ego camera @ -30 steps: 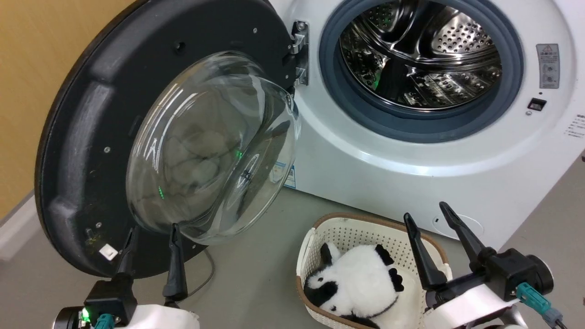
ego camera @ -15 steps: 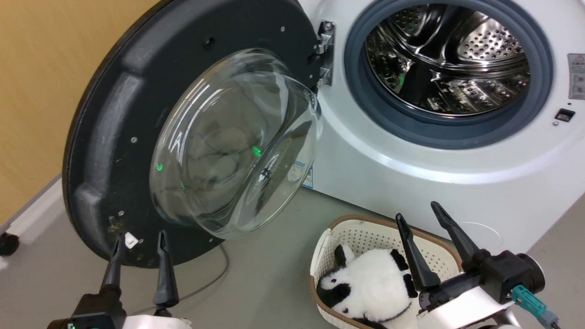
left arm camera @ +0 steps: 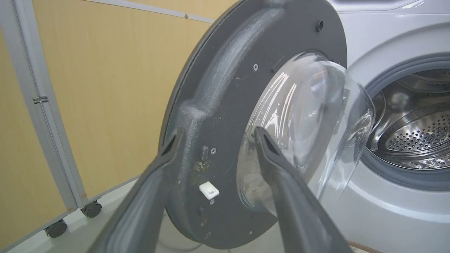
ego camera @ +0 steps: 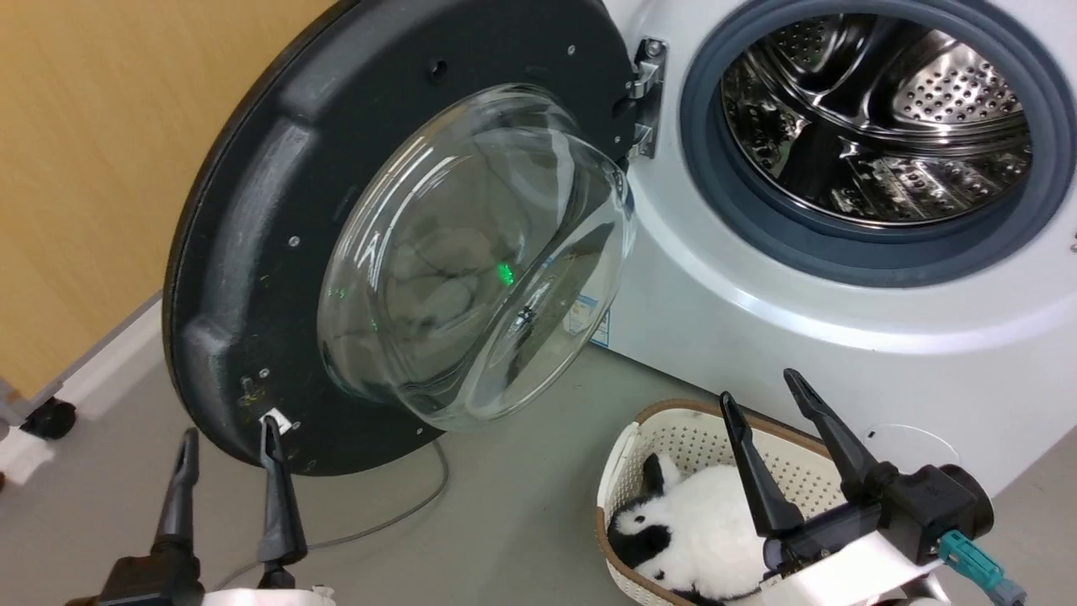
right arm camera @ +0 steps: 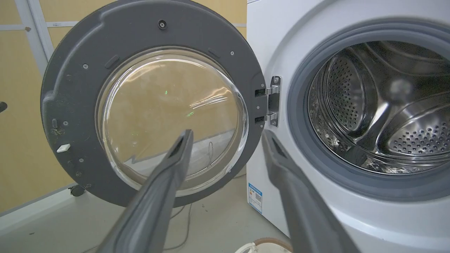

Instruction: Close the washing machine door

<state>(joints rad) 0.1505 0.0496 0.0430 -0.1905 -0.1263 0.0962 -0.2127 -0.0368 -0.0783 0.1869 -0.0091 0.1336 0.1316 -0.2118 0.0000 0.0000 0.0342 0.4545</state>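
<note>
Our left pincer (ego camera: 228,427) is standing wide open and holding nothing, hovering near the lower rim of the washing machine door (ego camera: 252,252), which is hanging fully open on its hinge (ego camera: 649,76) left of the washing machine (ego camera: 757,337); our right pincer (ego camera: 757,385), equally open and empty, is waiting over the basket (ego camera: 673,406). Through the left wrist, we are facing the door's matte inner side and its white tab (left arm camera: 209,190); we are judging it best to reach behind the outer edge, far from the hinge, and swing steadily. Through the right wrist, the drum (right arm camera: 369,112) is gaping, and the grey floor (right arm camera: 218,218) is lying flat beneath the door, with a yellow wall (right arm camera: 17,158) behind it.
</note>
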